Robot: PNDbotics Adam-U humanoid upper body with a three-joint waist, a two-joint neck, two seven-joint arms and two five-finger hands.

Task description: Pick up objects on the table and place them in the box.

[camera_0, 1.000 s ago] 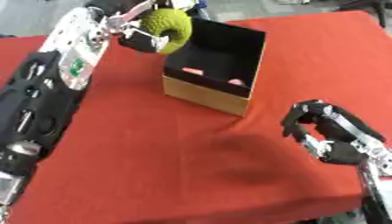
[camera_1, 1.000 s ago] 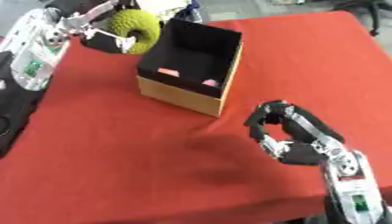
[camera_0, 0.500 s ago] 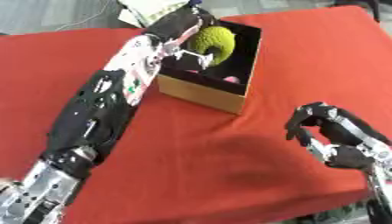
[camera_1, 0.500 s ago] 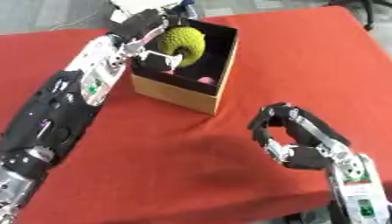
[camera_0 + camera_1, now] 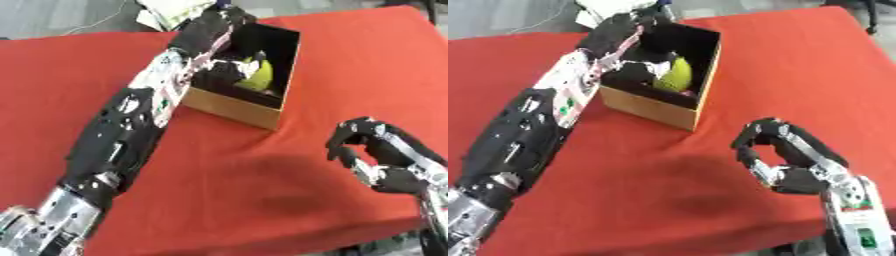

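A yellow-green ball [image 5: 260, 75] sits low inside the cardboard box [image 5: 232, 107], which has a black inside and stands at the back middle of the red table. My left arm reaches over the box's left wall. Its left hand [image 5: 219, 75] is down inside the box, with its fingers opened wide, letting go of the ball. My right hand [image 5: 385, 160] hovers over the cloth at the lower right, well apart from the box, fingers curled and holding nothing.
A small pink thing [image 5: 686, 93] shows on the box floor beside the ball. White clutter [image 5: 175, 10] lies beyond the table's far edge. The red cloth [image 5: 262, 200] drops off at the table's front edge near the lower right.
My left hand has carried the ball from above the box's left corner down into the box. The right hand has hardly moved.
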